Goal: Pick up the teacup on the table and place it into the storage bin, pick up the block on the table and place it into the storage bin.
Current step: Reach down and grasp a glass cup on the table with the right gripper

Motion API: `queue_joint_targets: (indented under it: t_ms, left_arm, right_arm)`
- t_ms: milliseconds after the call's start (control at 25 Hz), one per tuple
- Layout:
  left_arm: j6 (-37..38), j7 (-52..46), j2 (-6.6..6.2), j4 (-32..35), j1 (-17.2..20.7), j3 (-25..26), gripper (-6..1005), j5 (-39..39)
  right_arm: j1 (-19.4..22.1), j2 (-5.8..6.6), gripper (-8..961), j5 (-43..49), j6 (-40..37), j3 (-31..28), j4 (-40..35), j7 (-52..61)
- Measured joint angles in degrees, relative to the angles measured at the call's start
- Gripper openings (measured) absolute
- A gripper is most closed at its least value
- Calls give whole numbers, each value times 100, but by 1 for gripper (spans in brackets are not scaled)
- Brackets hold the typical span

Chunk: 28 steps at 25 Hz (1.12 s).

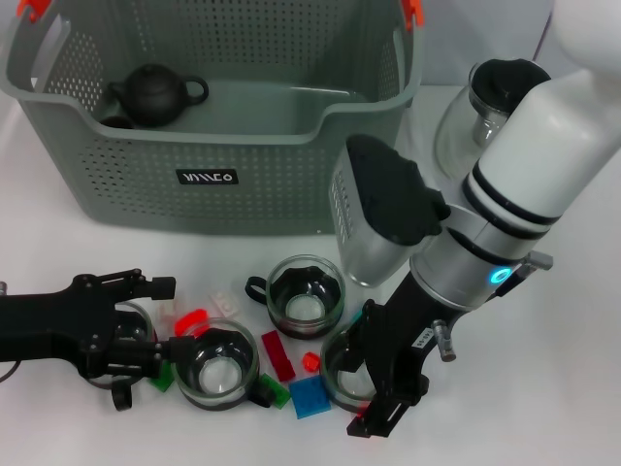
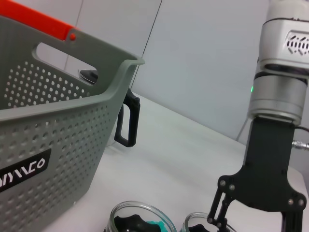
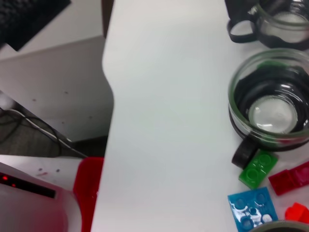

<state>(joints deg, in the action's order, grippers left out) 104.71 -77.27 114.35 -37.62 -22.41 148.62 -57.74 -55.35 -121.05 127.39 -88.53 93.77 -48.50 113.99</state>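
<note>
In the head view, the storage bin (image 1: 223, 146) is seen at the far left of the counter (image 1: 543, 408), with a dark teapot (image 1: 155, 94) inside. Four glass teacups are ranged near it: one at the left (image 1: 215, 369), two in the middle (image 1: 305, 295), one to the right (image 1: 342, 374). Coloured blocks, among them a blue block (image 1: 310, 396), are scattered between the cups. The left gripper (image 1: 146, 325) is seen with jaws spread beside the left teacup. The right gripper (image 1: 388, 388) is placed at the right teacup; its jaws are spread.

In the left wrist view, the bin's wall and the right gripper (image 2: 251, 212) are shown.

In the right wrist view, a green block (image 3: 258, 168) is seen touching a teacup (image 3: 270, 108).

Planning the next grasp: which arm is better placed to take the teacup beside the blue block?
Right. Its tool already straddles that teacup; the left tool is at another cup farther off.
</note>
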Motion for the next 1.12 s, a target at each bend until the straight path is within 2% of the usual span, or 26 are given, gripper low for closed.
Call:
queue_joint_targets:
  t_ms: [800, 1120]
  left_arm:
    - [-92, 90, 53, 20, 0, 9, 949, 2]
    - [-93, 90, 52, 20, 0, 9, 949, 0]
  right_arm:
    - [62, -27, 789, -74, 1159, 1201, 17, 474]
    - [60, -30, 787, -219, 1194, 1317, 13, 494]
